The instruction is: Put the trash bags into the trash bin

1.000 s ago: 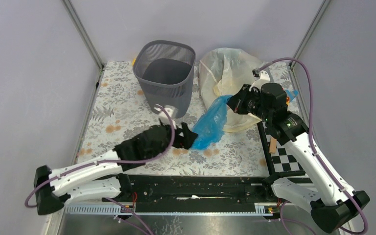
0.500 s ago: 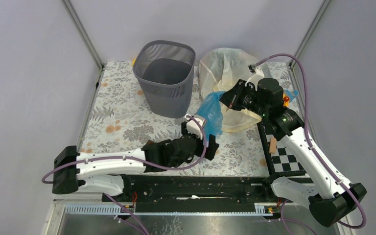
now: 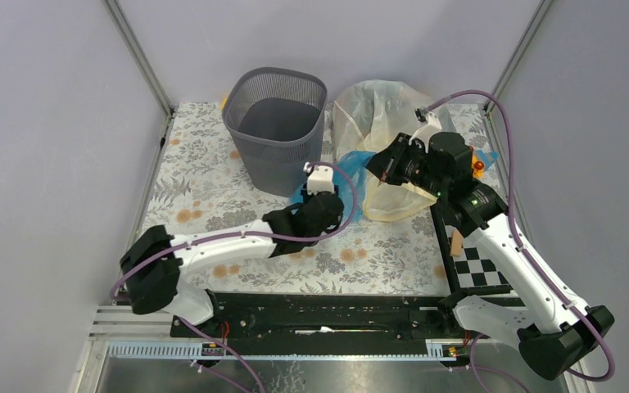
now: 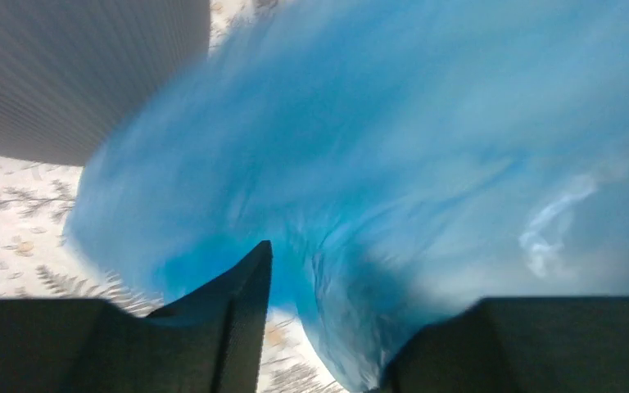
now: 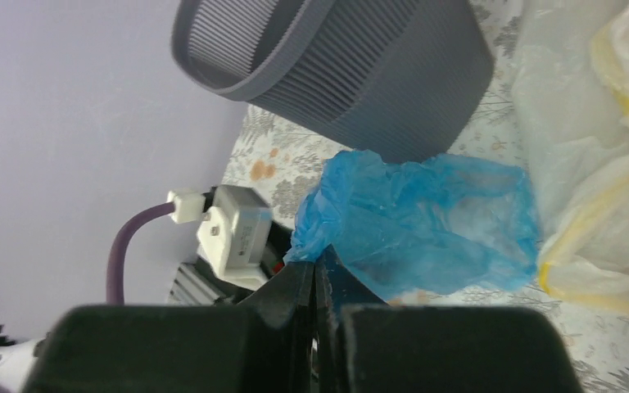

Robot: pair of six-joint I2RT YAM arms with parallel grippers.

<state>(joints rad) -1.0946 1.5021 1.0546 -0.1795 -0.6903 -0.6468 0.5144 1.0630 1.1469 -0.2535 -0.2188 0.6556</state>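
The dark grey mesh trash bin (image 3: 278,123) stands at the back middle of the flowered table; it also shows in the right wrist view (image 5: 336,65). A crumpled blue trash bag (image 3: 354,176) hangs just right of the bin's base. My right gripper (image 3: 379,169) is shut on the bag's edge (image 5: 426,229), with the pinch seen in the right wrist view (image 5: 318,266). My left gripper (image 3: 329,205) is open at the bag's near side, and the blue plastic (image 4: 377,164) fills the space between its fingers (image 4: 242,295). A pale yellowish trash bag (image 3: 381,123) lies behind.
A checkerboard plate (image 3: 475,266) lies at the right front. Small orange and blue items (image 3: 481,164) sit by the right edge. The left arm's white wrist camera (image 5: 233,233) is close beside the blue bag. Metal frame posts stand at the back corners.
My left arm has swung away from the front and reached to the blue bag. My right gripper has drawn the bag up and a little left, towards the bin.
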